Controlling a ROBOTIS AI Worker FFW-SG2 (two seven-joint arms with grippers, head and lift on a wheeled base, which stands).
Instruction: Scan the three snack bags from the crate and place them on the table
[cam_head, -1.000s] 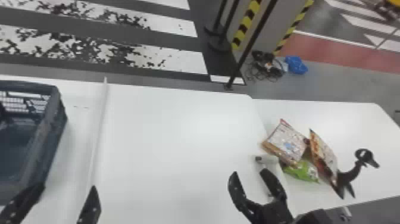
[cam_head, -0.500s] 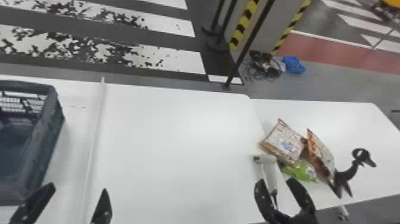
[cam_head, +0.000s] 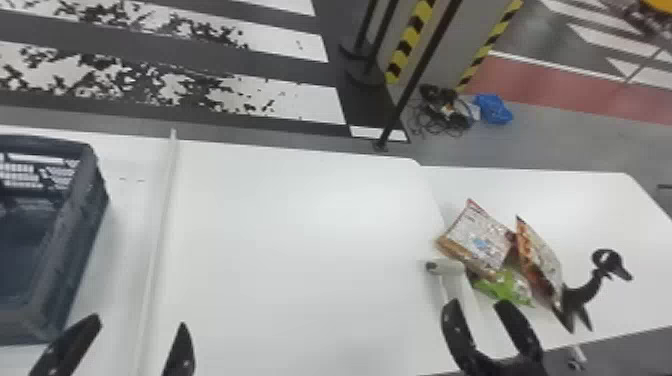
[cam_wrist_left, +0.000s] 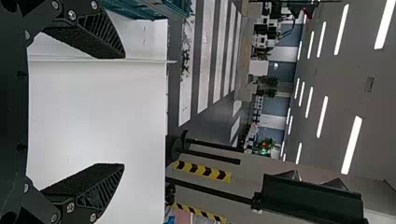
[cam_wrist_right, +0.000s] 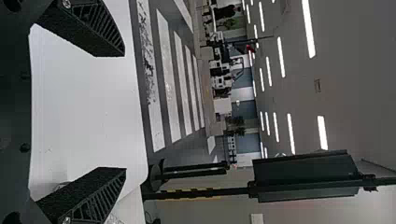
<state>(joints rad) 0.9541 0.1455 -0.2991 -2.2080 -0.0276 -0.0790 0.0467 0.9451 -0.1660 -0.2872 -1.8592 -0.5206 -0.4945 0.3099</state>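
The black two-fingered left gripper (cam_head: 140, 321) and right gripper (cam_head: 477, 305) are spread, unloaded. On the white table (cam_head: 600, 215), the crinkled pale (cam_head: 482, 237), orange (cam_head: 542, 255) and green snack bags (cam_head: 505, 287) are bunched beyond the nearer, right jaws.

white bag (cam_head: 482, 239) / orange bag (cam_head: 542, 257) / green bag (cam_head: 504, 288) | bunched | right table (cam_head: 595, 212) | dark crate (cam_head: 80, 240) | far left

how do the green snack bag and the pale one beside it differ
The green bag is bright green, the pale bag mostly whitish. The green bag lies nearer the robot, the pale bag farther. The green bag shows less surface than the pale bag. Both rest on the table.
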